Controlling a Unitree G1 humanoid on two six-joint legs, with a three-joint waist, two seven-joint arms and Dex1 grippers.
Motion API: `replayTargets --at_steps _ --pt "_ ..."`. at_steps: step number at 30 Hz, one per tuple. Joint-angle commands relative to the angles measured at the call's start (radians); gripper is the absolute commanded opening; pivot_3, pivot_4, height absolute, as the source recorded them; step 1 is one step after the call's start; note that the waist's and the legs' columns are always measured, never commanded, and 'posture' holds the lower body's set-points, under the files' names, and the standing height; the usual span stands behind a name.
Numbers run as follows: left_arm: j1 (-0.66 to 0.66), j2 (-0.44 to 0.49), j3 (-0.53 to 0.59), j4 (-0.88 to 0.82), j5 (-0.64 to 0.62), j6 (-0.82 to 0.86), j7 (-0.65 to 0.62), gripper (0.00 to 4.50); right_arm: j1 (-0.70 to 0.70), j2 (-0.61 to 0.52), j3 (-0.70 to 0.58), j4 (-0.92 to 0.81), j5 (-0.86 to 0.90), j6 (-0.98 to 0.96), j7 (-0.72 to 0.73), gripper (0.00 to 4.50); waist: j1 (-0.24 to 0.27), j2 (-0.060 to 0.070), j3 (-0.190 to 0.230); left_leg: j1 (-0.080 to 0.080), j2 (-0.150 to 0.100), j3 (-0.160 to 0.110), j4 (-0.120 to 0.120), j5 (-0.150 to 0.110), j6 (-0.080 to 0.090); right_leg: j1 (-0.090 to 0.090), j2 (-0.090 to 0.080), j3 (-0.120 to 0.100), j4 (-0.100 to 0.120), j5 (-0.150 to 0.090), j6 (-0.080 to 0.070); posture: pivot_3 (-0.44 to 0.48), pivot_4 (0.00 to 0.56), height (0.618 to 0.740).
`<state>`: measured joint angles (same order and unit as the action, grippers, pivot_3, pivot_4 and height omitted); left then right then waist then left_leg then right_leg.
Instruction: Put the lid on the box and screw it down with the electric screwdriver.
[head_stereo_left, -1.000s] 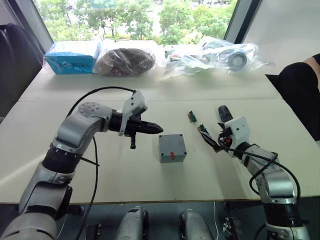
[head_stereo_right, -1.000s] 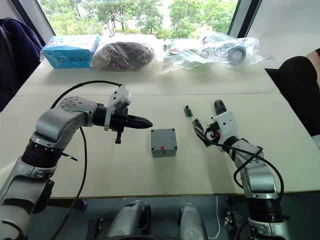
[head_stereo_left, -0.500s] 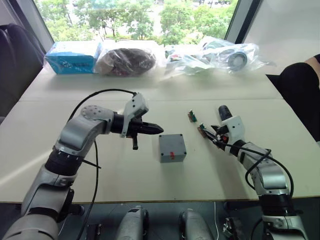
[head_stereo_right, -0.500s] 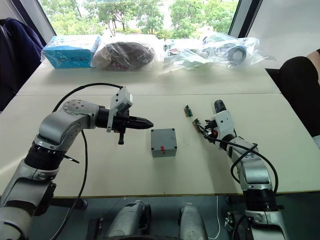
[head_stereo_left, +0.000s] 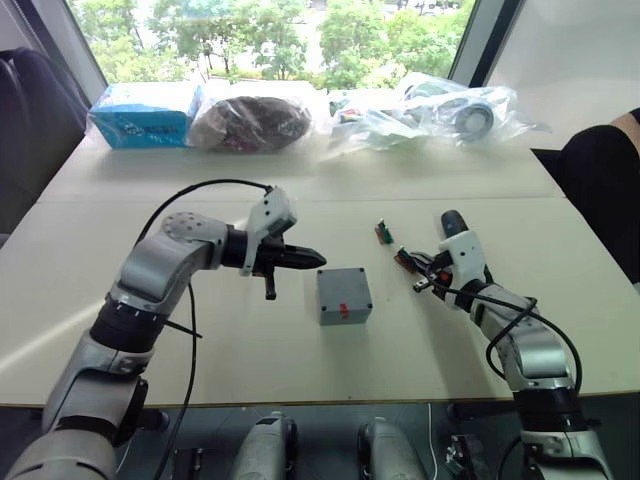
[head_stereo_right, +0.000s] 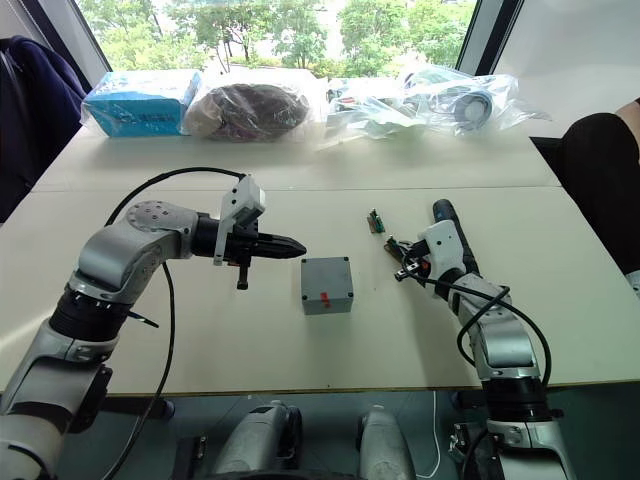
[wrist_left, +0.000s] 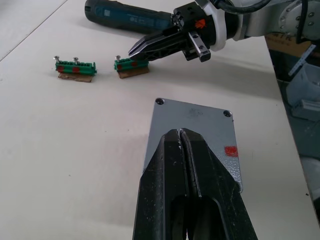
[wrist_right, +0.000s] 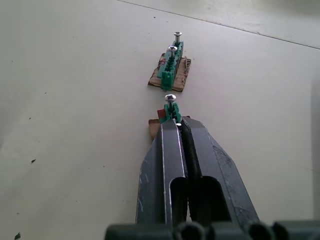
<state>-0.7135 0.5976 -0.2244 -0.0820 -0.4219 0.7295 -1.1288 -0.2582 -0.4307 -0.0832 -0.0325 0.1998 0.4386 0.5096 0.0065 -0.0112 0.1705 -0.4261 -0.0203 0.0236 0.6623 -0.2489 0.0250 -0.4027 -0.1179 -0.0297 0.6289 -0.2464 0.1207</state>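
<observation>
The grey box (head_stereo_left: 344, 296) stands mid-table with the flat lid (wrist_left: 192, 135) lying on top; the lid has screw holes at its corners and a red mark. My left gripper (head_stereo_left: 318, 259) is shut and empty, hovering just left of the box and pointing at it. The electric screwdriver (head_stereo_left: 451, 221) lies on the table to the right, behind my right wrist. My right gripper (wrist_right: 176, 121) is shut, its tips at the near end of a small green part (wrist_right: 173, 109) that carries a screw. Whatever lies between the tips is hidden.
A second green part (wrist_right: 170, 70) with two screws lies just beyond the first. Plastic bags (head_stereo_left: 440, 110) and a blue carton (head_stereo_left: 143, 113) line the far table edge. A person's dark sleeve (head_stereo_left: 600, 170) shows at the right. A black cable loops over my left arm.
My right gripper has gone from open to shut at the nearer green part. My left arm has stayed still.
</observation>
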Motion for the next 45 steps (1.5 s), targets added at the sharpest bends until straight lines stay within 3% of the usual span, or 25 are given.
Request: replayTargets --at_steps 1,14,21,27,45 --pt "-0.002 0.005 0.002 -0.001 0.012 -0.031 -0.007 0.00 -0.016 0.007 -0.008 -0.028 0.014 -0.011 -0.005 0.03 0.000 0.000 0.000 0.000 0.000 0.000 0.000 0.000 0.000 0.000 0.000 0.000 0.000 0.000 0.000 0.000 0.150 0.740" --pt "0.022 0.020 0.048 0.058 -0.004 -0.038 -0.020 0.00 0.017 -0.005 -0.051 -0.286 0.046 0.065 -0.067 0.03 0.000 0.000 0.000 0.000 0.000 0.000 0.000 0.000 0.000 0.000 0.000 0.000 0.000 0.000 0.000 0.000 0.150 0.740" --pt "0.098 0.067 0.084 -0.054 -0.052 0.029 -0.008 0.00 0.090 0.000 0.075 -0.506 0.135 0.110 0.031 0.03 -0.002 0.000 0.000 0.000 0.001 0.000 0.000 0.000 0.000 -0.001 0.000 0.000 0.000 0.000 0.000 0.000 0.150 0.740" --pt "0.101 0.052 0.104 -0.084 -0.080 0.073 0.046 0.00 0.099 0.020 0.156 -0.463 0.081 0.076 0.005 0.03 0.005 0.000 0.001 0.000 0.001 0.000 0.001 0.000 0.000 0.000 0.000 0.000 0.000 -0.002 -0.004 0.000 0.150 0.740" --pt "0.102 0.044 0.095 -0.110 -0.105 0.100 0.082 0.00 0.125 0.014 0.168 -0.413 0.045 0.038 0.011 0.03 0.004 0.000 0.001 0.000 0.001 0.000 0.001 0.000 0.000 -0.001 0.000 0.000 0.000 -0.002 -0.004 0.000 0.150 0.740"
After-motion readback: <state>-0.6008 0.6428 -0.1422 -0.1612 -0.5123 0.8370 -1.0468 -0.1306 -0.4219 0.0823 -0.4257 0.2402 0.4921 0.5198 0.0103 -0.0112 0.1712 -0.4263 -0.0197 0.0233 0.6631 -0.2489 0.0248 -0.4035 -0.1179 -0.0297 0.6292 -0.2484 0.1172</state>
